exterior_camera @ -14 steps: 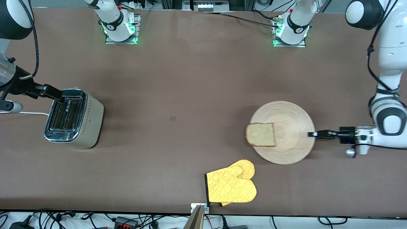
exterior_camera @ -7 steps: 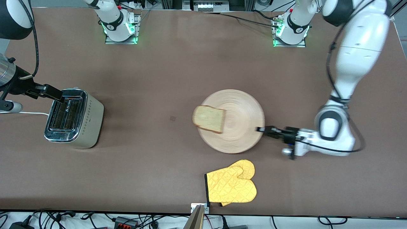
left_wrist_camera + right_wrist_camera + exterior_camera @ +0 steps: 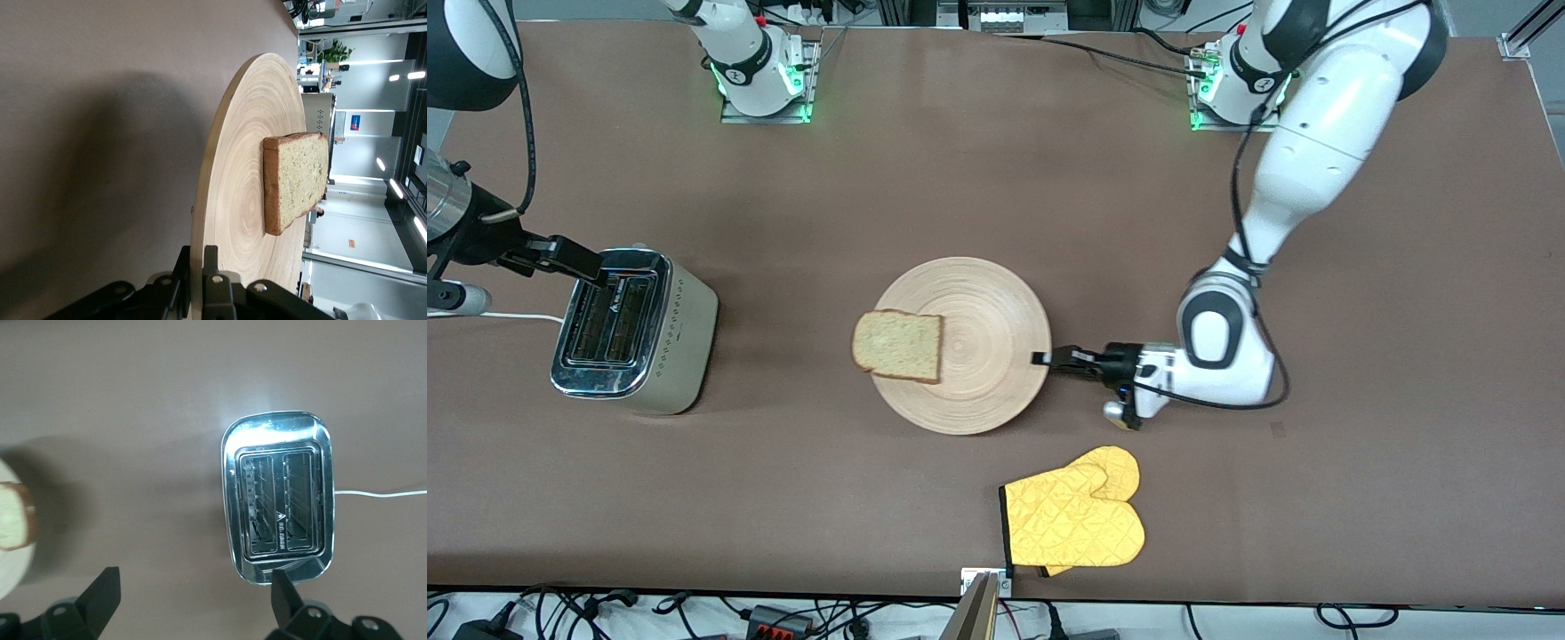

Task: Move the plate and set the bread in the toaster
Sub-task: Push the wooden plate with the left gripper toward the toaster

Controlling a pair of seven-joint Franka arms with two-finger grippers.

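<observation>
The round light-wood plate (image 3: 987,338) is held up over the middle of the table with the bread (image 3: 898,345) on its edge toward the toaster. My left gripper (image 3: 1042,358) is shut on the plate's rim at the side toward the left arm's end. The left wrist view shows the plate (image 3: 240,180), the bread (image 3: 293,180) and my left gripper (image 3: 202,267) clamped on the rim. The cream toaster (image 3: 636,329) stands at the right arm's end, slots empty. My right gripper (image 3: 578,258) hangs open over the toaster's end; the right wrist view shows my right gripper (image 3: 193,597) and the toaster (image 3: 280,497).
A yellow oven mitt (image 3: 1074,520) lies near the table's front edge, nearer to the camera than the plate. The toaster's white cord (image 3: 507,316) runs off toward the right arm's end. Bare table lies between toaster and plate.
My left gripper has carried the plate, with the bread on it, from the left arm's end to the table's middle, toward the toaster. The right arm has not moved.
</observation>
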